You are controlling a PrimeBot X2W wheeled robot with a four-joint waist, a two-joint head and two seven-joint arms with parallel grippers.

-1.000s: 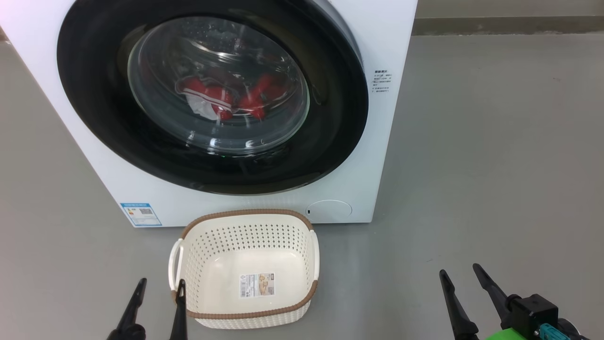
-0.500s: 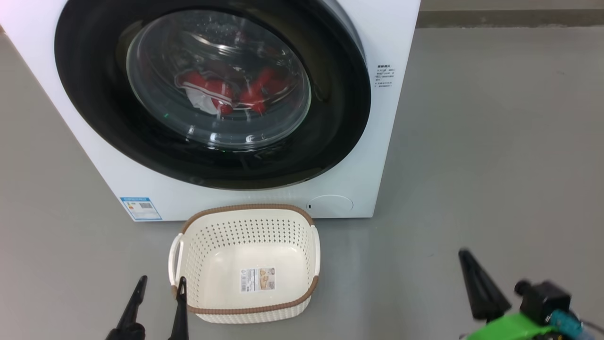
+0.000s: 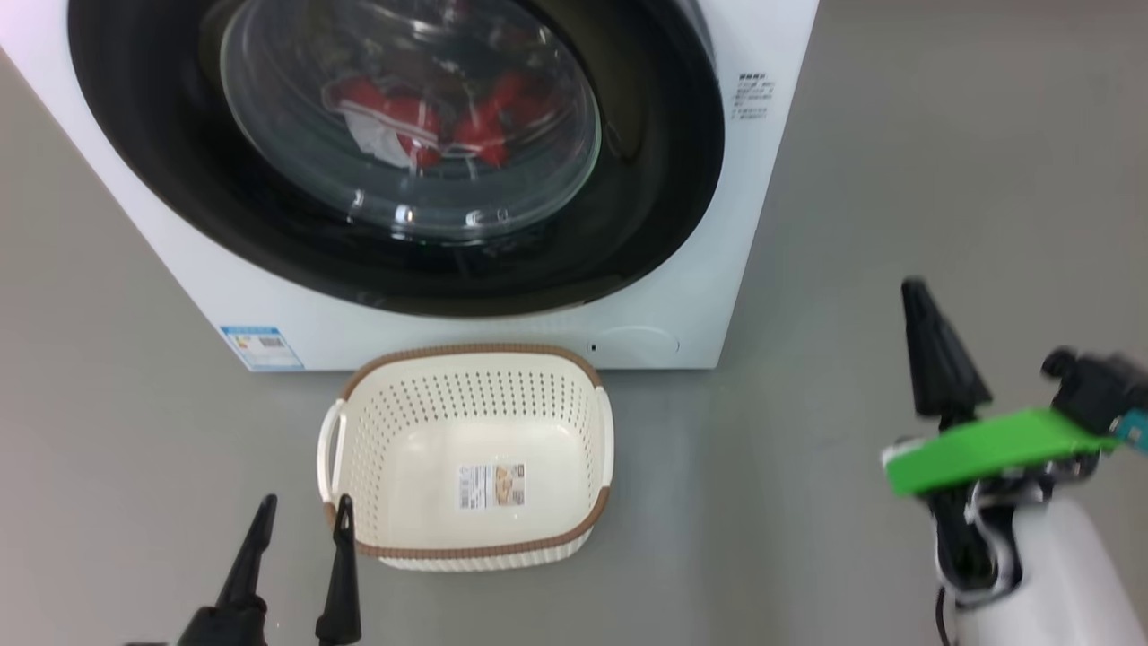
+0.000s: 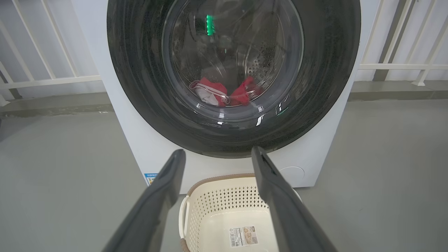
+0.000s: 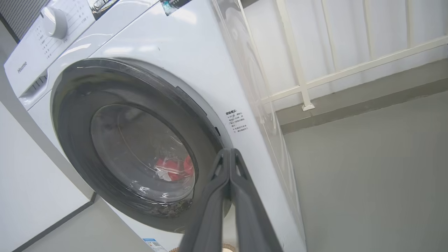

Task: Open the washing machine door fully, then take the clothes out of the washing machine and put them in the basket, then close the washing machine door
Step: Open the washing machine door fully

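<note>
The white washing machine (image 3: 708, 224) (image 4: 122, 115) (image 5: 196, 59) stands ahead with its black-rimmed door (image 3: 655, 206) (image 4: 140, 87) (image 5: 73, 115) shut. Red clothes (image 3: 421, 112) (image 4: 224, 94) (image 5: 171, 166) lie behind the glass. In front of the machine sits the cream basket (image 3: 466, 547) (image 4: 210, 210), with just a paper label in it. My left gripper (image 3: 303, 519) (image 4: 218, 155) hangs open by the basket's left handle. My right gripper (image 3: 915, 292) (image 5: 229, 151) is shut on nothing, raised at the right, its tips pointing toward the door's right edge.
Grey floor (image 3: 942, 161) spreads to the right of the machine. A white railing (image 5: 304, 84) (image 4: 45, 80) runs behind it. The control panel with a dial (image 5: 56, 22) is at the machine's top.
My right gripper has shut and risen, turning toward the machine. The head camera has tilted, shifting the whole picture. The left gripper stays as it was.
</note>
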